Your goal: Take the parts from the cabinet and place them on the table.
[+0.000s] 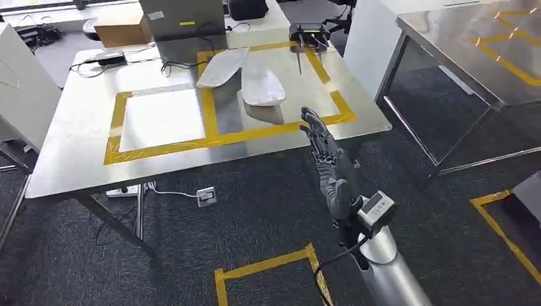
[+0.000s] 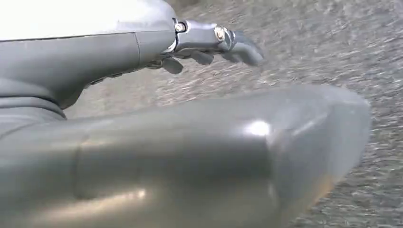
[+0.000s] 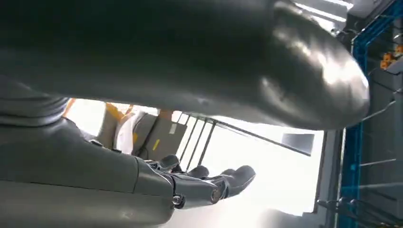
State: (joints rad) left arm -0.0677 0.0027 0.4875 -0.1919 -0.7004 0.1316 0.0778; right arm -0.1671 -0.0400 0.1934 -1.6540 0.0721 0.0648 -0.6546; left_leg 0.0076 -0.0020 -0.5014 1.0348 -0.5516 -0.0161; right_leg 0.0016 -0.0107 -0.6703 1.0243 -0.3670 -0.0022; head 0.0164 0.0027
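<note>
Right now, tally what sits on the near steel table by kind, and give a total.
Silver parts: 2, one beside the other, inside the right yellow-taped square
Cardboard box: 1
Grey cabinet-like box: 1
Black devices: 2, one at the far right edge, one on the left with cables
Total: 6

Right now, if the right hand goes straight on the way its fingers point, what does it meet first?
Probably the near part on the table. The right hand points up and slightly left toward it, though its height above the table is unclear.
</note>
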